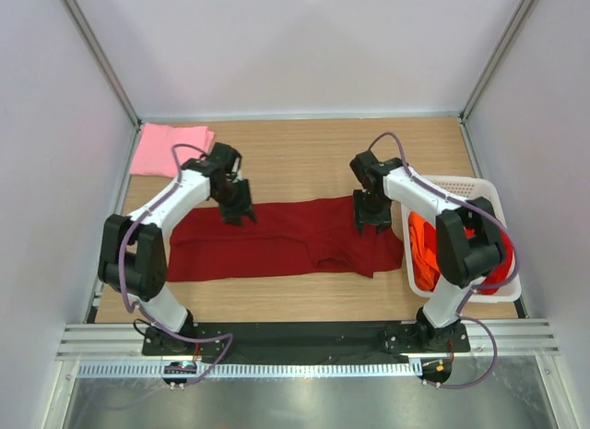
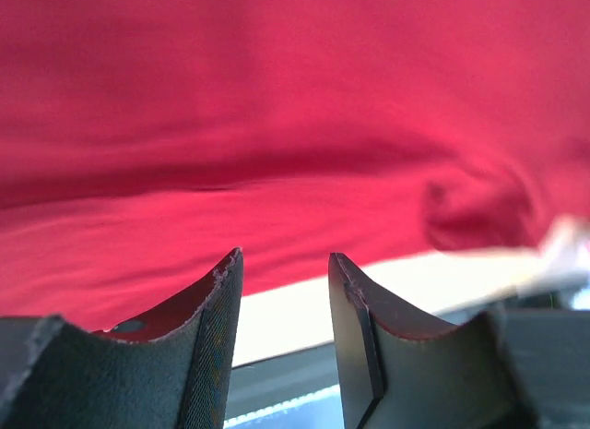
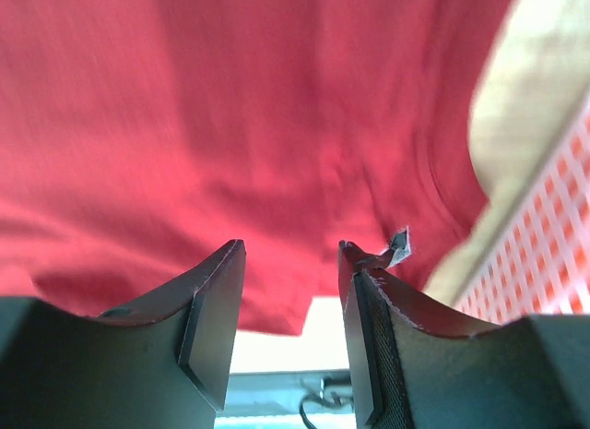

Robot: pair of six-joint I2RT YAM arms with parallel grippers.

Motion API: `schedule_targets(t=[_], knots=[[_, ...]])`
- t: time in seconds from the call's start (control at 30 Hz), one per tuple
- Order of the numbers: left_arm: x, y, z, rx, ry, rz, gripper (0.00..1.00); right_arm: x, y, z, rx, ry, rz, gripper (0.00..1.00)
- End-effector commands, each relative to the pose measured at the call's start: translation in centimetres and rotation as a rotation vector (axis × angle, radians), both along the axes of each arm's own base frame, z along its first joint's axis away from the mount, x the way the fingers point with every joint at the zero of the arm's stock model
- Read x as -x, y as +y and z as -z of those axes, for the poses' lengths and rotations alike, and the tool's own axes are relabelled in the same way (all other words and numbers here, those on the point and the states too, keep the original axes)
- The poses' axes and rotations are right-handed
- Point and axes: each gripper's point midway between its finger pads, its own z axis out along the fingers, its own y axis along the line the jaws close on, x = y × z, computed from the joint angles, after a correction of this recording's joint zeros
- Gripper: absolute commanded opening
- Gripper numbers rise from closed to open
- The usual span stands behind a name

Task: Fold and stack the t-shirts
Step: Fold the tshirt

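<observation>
Wood-grain tabletop (image 1: 304,152), soft rumpled maroon t-shirt (image 1: 277,244), left fingers (image 2: 210,355) parted, right fingers (image 3: 214,341) parted

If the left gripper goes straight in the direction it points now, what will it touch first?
Probably the maroon shirt, just ahead of the left gripper; its jaws are open, depth unclear.

Dark red shirt (image 2: 295,125): blurred in both wrist views, cut off at top and side edges. Basket (image 1: 461,183) right of this shirt: orange cloth (image 1: 422,249) and red cloth (image 1: 501,263) partly hidden by the right arm (image 1: 458,244). From above, fingertips of left gripper (image 1: 238,214) and right gripper (image 1: 371,221) hidden over the shirt
</observation>
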Motion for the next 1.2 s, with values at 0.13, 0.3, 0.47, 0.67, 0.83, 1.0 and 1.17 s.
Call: schedule_targets(t=[0.13, 0.3, 0.47, 0.67, 0.83, 1.0, 1.17], knots=[[-2.0, -5.1, -1.0, 0.059, -0.042, 0.128, 0.44, -7.6, 1.2, 0.8, 0.029, -0.113, 0.031, 0.57], [-2.0, -4.0, -2.0, 0.015, -0.079, 0.130, 0.46, -10.4, 1.4, 4.1, 0.007, -0.121, 0.077, 0.64], [-0.9, -3.9, -2.7, 0.029, -0.080, 0.170, 0.49, -15.8, 2.5, 4.8, 0.008, -0.182, 0.042, 0.67], [-1.0, -5.5, -3.5, 0.092, -0.108, 0.211, 0.55, -19.6, 4.1, 0.7, -0.019, -0.201, 0.023, 0.73], [-1.5, -8.7, -3.5, 0.171, -0.109, 0.249, 0.52, -15.7, 2.8, -2.3, -0.018, -0.175, -0.006, 0.80], [-1.8, -13.6, -2.6, 0.204, -0.111, 0.335, 0.50, -12.7, 0.8, -2.1, -0.052, -0.155, -0.019, 0.67], [-1.9, -17.0, -1.3, 0.210, -0.099, 0.389, 0.53, -11.7, -0.6, -0.8, -0.098, -0.114, 0.024, 0.57]])
